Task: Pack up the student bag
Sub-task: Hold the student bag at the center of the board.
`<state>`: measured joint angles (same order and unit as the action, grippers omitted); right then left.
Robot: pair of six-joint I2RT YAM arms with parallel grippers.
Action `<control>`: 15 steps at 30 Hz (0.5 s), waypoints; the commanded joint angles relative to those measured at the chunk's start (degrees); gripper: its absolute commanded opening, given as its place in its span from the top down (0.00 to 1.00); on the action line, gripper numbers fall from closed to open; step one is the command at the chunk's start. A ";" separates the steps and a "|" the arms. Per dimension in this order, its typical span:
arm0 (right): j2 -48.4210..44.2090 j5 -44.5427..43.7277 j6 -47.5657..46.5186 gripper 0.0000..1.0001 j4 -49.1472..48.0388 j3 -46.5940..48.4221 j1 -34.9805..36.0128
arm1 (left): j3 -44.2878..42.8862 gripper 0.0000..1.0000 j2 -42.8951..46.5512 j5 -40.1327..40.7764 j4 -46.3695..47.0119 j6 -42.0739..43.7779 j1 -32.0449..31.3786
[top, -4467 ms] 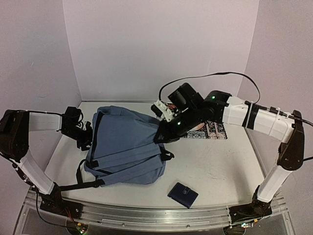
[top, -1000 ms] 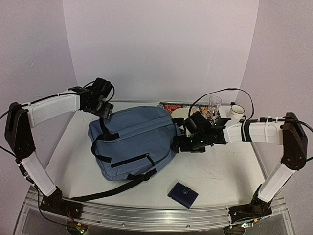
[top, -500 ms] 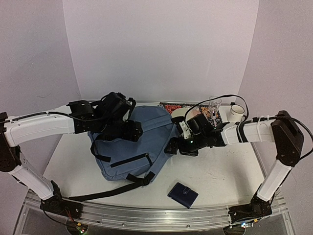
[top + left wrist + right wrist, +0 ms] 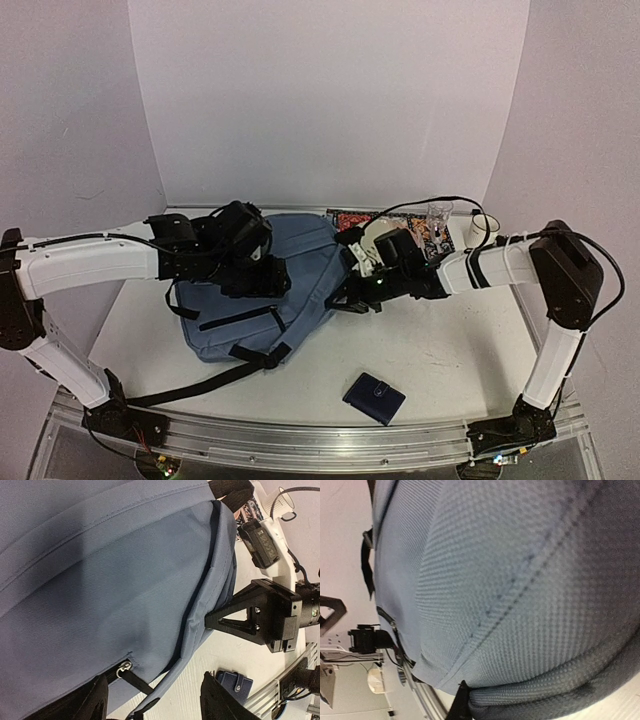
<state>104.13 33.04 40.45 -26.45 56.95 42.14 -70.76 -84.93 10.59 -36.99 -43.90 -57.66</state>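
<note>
White hard-shell left arm (image 4: 90,262) reaches in from the left edge. Its black left tool (image 4: 262,275) sits low over the student bag (image 4: 310,258). In the wrist view, the two blunt black fingers (image 4: 95,702) stand apart: released, with only bag cloth and a strip of desk between them.

Student bag: lies flat on the pale desk (image 4: 450,340), left of centre, under the left tool and touching the right one.
- Cloth is slate-blue and soft, with a fine diagonal weave and raised seam lines following a rounded edge.
- A black zip line crosses the upturned panel.
- A small metal zip pull (image 4: 124,669) with a black tab lies between the left tool's fingers.
- A black webbing strap (image 4: 200,385) trails from the bag's near corner toward the desk's near edge.

Right tool (image 4: 352,290): black, with triangular open-frame fingers. The tips meet on the bag's right side seam, clenched on a pinch of the cloth. Its own wrist view is filled by close, slightly blurred weave and one dashed stitch line, with a puckered fold at the dark fingertip.

Wallet (image 4: 374,397): small, dark navy, squarish, with a tab closure. It lies on the desk near the front edge, well apart from the bag.

Back right, near the wall:
- flat patterned item (image 4: 345,217), partly hidden by the bag
- clear glass (image 4: 437,213)
- white mug (image 4: 483,228)
</note>
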 commanded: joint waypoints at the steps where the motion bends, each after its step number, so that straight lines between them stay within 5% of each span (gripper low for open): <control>1: -3.28 6.58 -0.59 1.00 -3.72 6.18 1.38 | 0.65 0.37 -0.18 0.29 0.40 -5.18 -0.19; 15: -4.44 5.10 -0.91 1.00 -3.58 12.15 3.21 | 3.27 0.42 0.45 2.97 -5.21 -15.32 -0.17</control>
<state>103.59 34.87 40.71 -24.79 63.91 43.74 -66.83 -84.90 12.25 -41.03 -56.42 -57.71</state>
